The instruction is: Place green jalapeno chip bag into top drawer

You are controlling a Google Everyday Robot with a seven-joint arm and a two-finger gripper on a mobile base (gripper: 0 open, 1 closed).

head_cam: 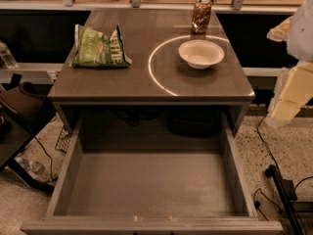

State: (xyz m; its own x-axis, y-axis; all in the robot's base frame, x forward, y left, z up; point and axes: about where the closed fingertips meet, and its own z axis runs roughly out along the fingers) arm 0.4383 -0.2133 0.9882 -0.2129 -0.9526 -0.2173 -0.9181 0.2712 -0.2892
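In the camera view, the task appears to be at its opening step: the pick has not yet been made. The green jalapeno chip bag (99, 47) lies on the table (146, 84) in the upper left of the frame, near the table's left edge, crinkled and resting flat, with nothing touching it. The top drawer (146, 185) stands pulled out and fills the lower half of the frame, and nothing shows on its flat bottom, so the place for the bag looks ready. The gripper (289, 97) hangs at the right edge of the frame, off the table's right side and well apart from the bag. It has hold of nothing from the table and touches none of the things there; how far open it is cannot be told from this view. A white bowl (201, 53) sits right of centre inside a bright ring of light (150, 67), and a brown can (201, 15) stands just behind it. The next move likely calls for a reach across the tabletop toward the upper left, passing over or behind the bowl and can without knocking them, then a grasp gentle enough for soft foil.
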